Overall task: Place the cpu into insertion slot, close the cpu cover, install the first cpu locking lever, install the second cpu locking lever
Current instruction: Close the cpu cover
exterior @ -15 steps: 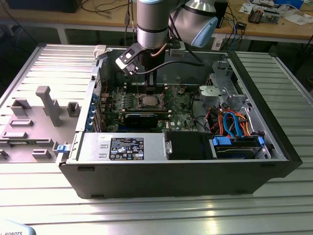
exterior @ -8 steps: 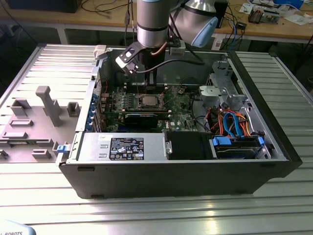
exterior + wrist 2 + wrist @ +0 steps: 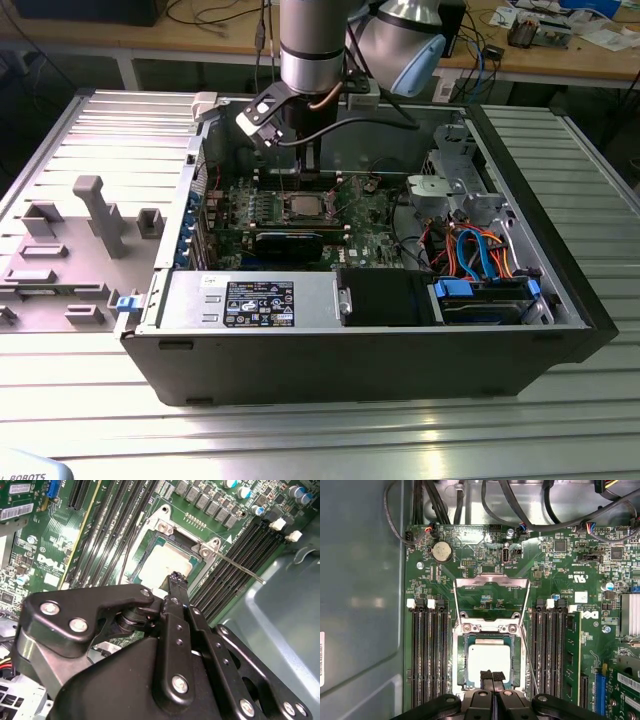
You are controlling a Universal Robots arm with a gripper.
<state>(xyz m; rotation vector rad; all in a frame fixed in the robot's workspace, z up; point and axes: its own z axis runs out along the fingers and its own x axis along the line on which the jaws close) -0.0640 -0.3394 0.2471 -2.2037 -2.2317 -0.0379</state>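
First wrist view, asks A: where does the cpu sit?
B: The cpu (image 3: 490, 662) lies flat in the insertion slot (image 3: 462, 650), mid motherboard (image 3: 555, 580), between two banks of memory slots (image 3: 427, 655). Silver top up.
A: Cover?
B: The cpu cover (image 3: 491, 582) is swung open, off the chip, lying toward the board edge that has the coin battery (image 3: 442, 551). Bare board seen through its window.
A: Gripper?
B: Gripper (image 3: 491, 676) has its fingertips pressed together, nothing between them. Tips sit at the cpu's edge farthest from the cover hinge; contact cannot be told. Second wrist view agrees: gripper (image 3: 176, 577) tip at the chip's rim, cpu (image 3: 165, 562) seated within the metal frame.
A: Levers?
B: One locking lever (image 3: 240, 569), a thin rod, slants from a socket corner out over the memory slots, not latched down.
A: Exterior view?
B: Arm (image 3: 312, 45) reaches down into the open computer case (image 3: 350, 360), near its far wall. Cpu (image 3: 305, 207) shows as a pale square mid board.
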